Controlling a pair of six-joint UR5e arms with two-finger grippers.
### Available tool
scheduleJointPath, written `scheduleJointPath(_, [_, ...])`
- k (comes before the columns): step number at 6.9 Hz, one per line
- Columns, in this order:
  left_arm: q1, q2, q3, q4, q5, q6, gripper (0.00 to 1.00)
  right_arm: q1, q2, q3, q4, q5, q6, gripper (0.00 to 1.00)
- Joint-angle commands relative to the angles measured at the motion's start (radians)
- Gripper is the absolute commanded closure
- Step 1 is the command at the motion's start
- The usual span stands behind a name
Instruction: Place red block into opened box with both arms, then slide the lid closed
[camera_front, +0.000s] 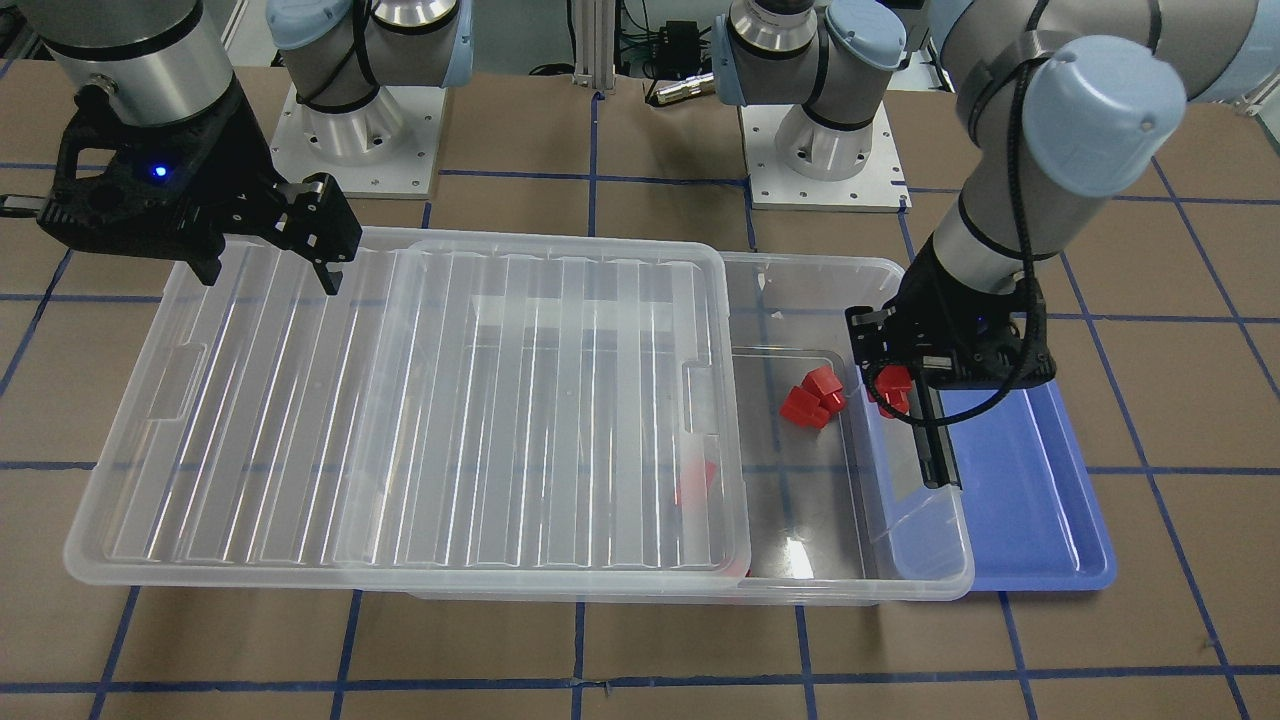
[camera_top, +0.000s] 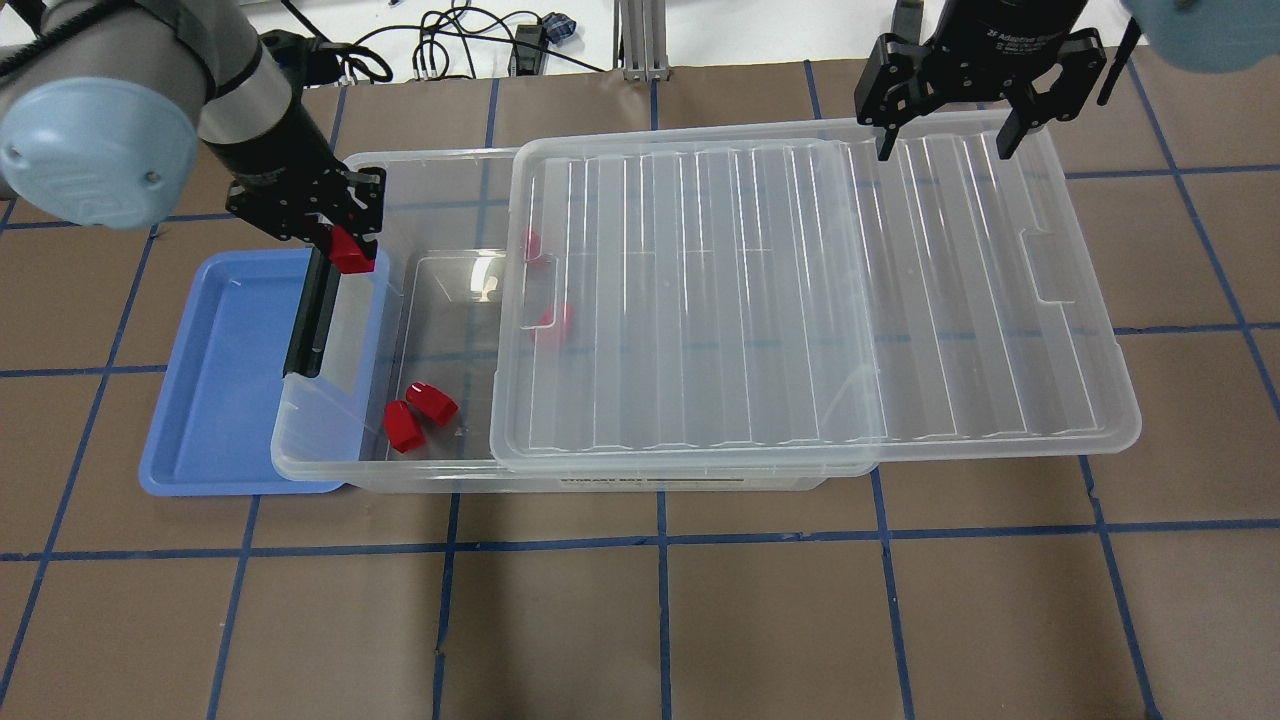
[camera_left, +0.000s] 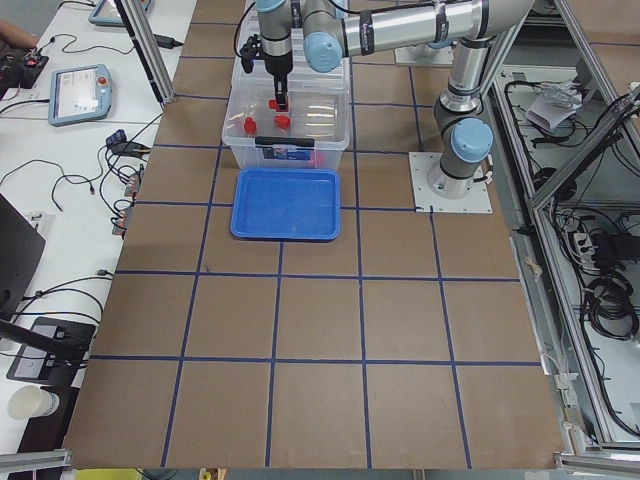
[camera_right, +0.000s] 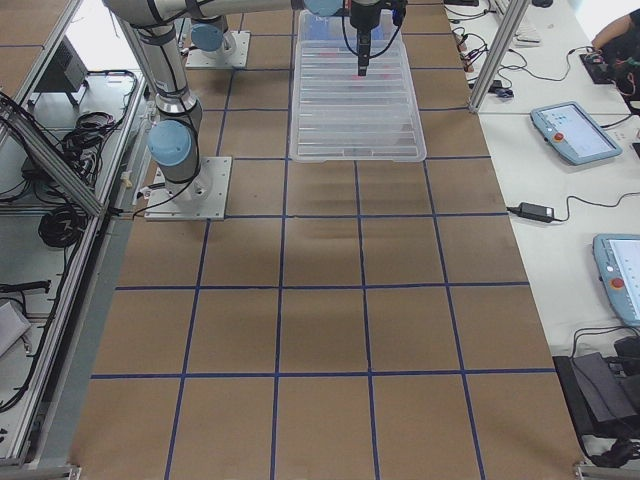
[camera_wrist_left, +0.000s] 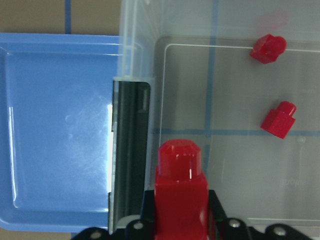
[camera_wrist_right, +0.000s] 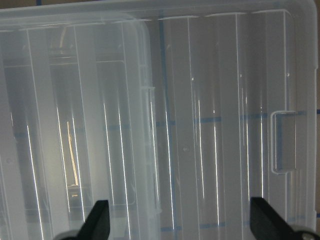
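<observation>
Left gripper (camera_top: 338, 232) has the red block (camera_top: 351, 250) clamped between its fingers, with the stub end pointing down. It's hanging over the latch end of the box (camera_top: 430, 157), pretty much above the rim. From the left wrist camera the block sits just to the inner side of the black latch bar (camera_wrist_left: 130, 150), so it's over the box edge and not down inside.

The lid (camera_top: 800, 300) lies on top of the box but is pushed way off toward the end opposite the latch. It sticks out well beyond that end, which leaves the latch end of the box uncovered.

Right gripper (camera_top: 945, 148) has its fingers spread wide with nothing between them. It's up above the part of the lid that overhangs past the box, and it isn't touching the lid.

Inside the box, two loose red blocks (camera_top: 418, 415) lie right next to each other on the floor of the uncovered part. Two more blurry red shapes (camera_top: 553, 318) show through the lid, just under its edge.

A blue tray (camera_top: 220, 400) sits on the tabletop (camera_top: 700, 620) right up against the box's latch end, and the box rim overlaps its edge a bit.
</observation>
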Motion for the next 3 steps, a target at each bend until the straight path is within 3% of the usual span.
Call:
scheduleJointPath(1, [-0.014,-0.008,-0.143,0.155,-0.002,-0.012,0.95,0.000,-0.001,0.000,0.000,0.001,0.000,0.00])
scheduleJointPath(3, [-0.013,-0.018,-0.264,0.335,-0.005,-0.010,0.94,0.000,-0.001,0.002,0.000,-0.004,0.000,0.00])
